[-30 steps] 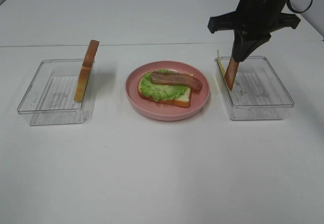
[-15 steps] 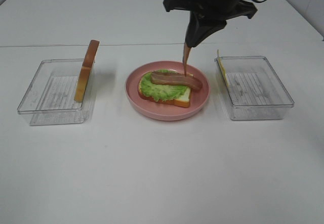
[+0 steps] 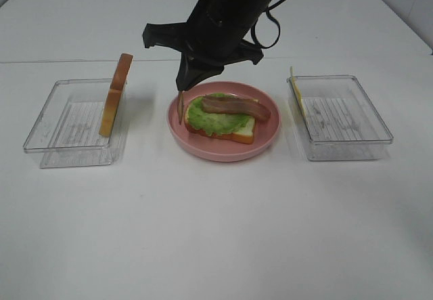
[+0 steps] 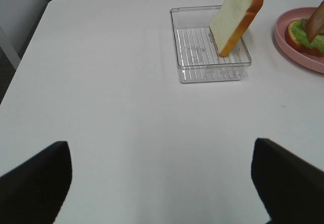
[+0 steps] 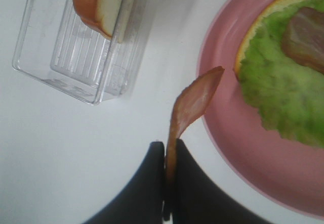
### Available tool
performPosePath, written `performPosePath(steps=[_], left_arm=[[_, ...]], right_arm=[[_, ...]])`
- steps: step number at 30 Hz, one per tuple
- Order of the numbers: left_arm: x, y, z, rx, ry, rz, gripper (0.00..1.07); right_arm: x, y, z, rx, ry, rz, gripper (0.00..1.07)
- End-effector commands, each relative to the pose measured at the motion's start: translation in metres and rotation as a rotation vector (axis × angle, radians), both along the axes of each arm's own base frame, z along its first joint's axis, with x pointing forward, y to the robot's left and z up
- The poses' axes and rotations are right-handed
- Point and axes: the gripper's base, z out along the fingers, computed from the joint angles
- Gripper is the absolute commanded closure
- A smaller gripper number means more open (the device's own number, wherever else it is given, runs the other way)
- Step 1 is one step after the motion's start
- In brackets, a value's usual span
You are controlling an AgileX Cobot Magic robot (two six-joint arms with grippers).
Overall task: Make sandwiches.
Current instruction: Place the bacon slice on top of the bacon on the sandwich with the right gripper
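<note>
Tabletop [image 3: 216, 232], white. Clear plastic left tray [image 3: 71, 120] holds one bread slice [image 3: 115, 97] standing on edge at its right wall. Left gripper [image 4: 159, 153], seen only from its own wrist camera, hangs over bare table near that tray, jaws wide apart and empty. Right gripper [image 3: 183, 83], reaching across the middle, is clamped on a hanging bacon strip [image 3: 180, 108] whose lower end is at the left rim of the pink plate [image 3: 223, 152]; its black arm hides the table behind. On the plate: lower bread slice [image 3: 240, 135], lettuce [image 3: 210, 120], second bacon strip [image 3: 237, 105]. Right tray [image 3: 345, 120] holds a cheese square [image 3: 295, 91] leaning on its left wall.
</note>
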Motion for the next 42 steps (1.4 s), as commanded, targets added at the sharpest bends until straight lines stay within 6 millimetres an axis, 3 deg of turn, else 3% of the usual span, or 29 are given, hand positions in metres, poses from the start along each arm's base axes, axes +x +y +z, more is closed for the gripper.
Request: performPosePath(steps=[1, 9, 14, 19, 38, 41, 42], left_arm=[[-0.003, 0.0, -0.001, 0.0, -0.02, 0.003, 0.18], [-0.003, 0.0, -0.001, 0.0, -0.02, 0.003, 0.18], [-0.003, 0.0, -0.001, 0.0, -0.02, 0.003, 0.18], [-0.003, 0.0, -0.001, 0.0, -0.02, 0.003, 0.18], [-0.003, 0.0, -0.001, 0.0, -0.02, 0.003, 0.18], [-0.003, 0.0, -0.001, 0.0, -0.02, 0.003, 0.18], [-0.003, 0.0, -0.001, 0.0, -0.02, 0.003, 0.18]], right_arm=[[0.002, 0.009, -0.005, 0.045, -0.018, -0.002, 1.07], [0.012, 0.011, -0.027, 0.008, -0.059, -0.001, 1.07], [0.018, 0.0, -0.052, -0.175, -0.068, 0.0, 1.07], [0.022, -0.01, -0.054, -0.29, -0.11, -0.011, 1.07], [0.025, -0.021, -0.056, -0.421, -0.138, -0.028, 1.07], [0.025, -0.023, -0.056, -0.442, -0.143, -0.021, 1.0], [0.026, -0.023, -0.056, -0.448, -0.147, -0.018, 0.87]])
